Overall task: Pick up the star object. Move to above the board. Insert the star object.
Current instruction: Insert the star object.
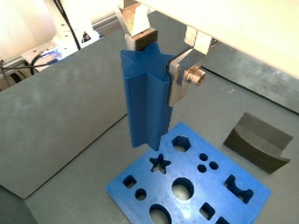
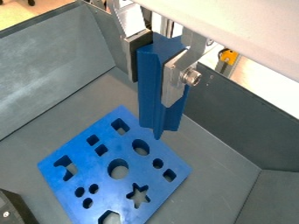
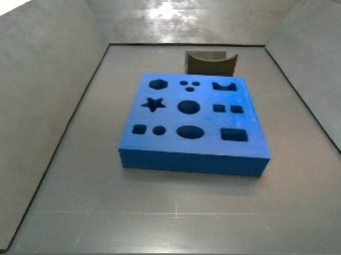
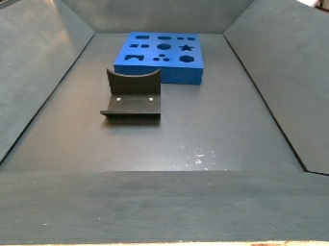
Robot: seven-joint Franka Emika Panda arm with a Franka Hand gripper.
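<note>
Above the board (image 1: 181,179): star object (image 1: 147,96) is carried upright.
Pincer (image 1: 158,54): clamped on its upper end.
Handling: judged rigid, light, smooth-sided; ridged flanks are best gripped.

Star rod (image 1: 147,96): plain blue, ridged sides, held high above floor in gripper (image 1: 162,58); gripper fingers (image 2: 177,72) silver with dark pads. Board (image 3: 193,120): same blue, patterned with dark cut-out holes. Curved piece (image 4: 131,94): dark brown. Bin floor (image 4: 193,135) and walls: dull grey
</note>
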